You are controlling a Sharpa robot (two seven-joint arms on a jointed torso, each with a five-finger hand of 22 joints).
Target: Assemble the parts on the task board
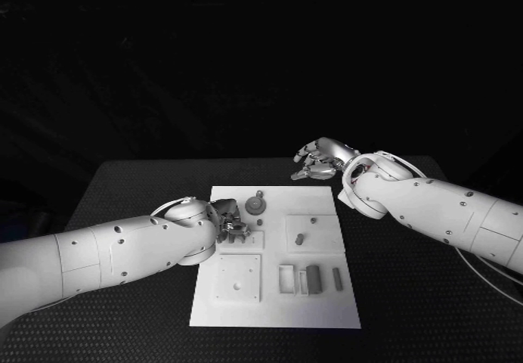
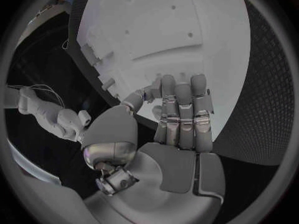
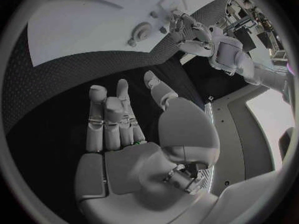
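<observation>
Hovering beyond the task board point(image 1: 327, 302), the right hand point(image 1: 320, 160) curls empty — left hand's point(image 1: 224, 221) grasp unclear.

I can read no text, label, number or sign on anything in front of me.

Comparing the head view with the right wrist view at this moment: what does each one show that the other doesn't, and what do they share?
Head view alone: the whole task board with its near end, where a square plate lies and grey cylinders lie beside small open boxes, and both arms reaching in.

Right wrist view alone: the palm side of the right hand, fingers apart and holding nothing, above the black table.

Both: the left hand at the board's left edge, the round gear-like part and the board's far end.
</observation>
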